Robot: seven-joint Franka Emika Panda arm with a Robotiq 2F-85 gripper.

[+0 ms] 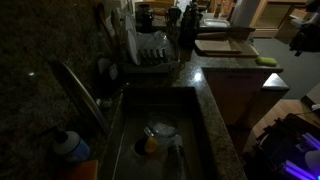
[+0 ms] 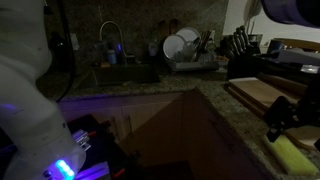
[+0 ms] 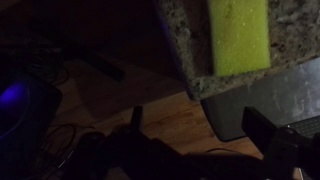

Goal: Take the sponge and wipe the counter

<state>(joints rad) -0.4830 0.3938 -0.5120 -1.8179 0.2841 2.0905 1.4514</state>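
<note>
The yellow-green sponge lies flat at the corner of the dark speckled counter, close to its edge. It shows in both exterior views. My gripper is open and empty, its two dark fingers spread wide. In the wrist view it sits off the counter edge, with the wooden floor behind it, and is apart from the sponge. In an exterior view the gripper hangs just above and beside the sponge. In an exterior view it is a dark shape beyond the counter end.
A pale cutting board lies on the counter near the sponge. A dish rack with plates stands by the sink, which holds an orange-yellow lump. A knife block stands behind the board.
</note>
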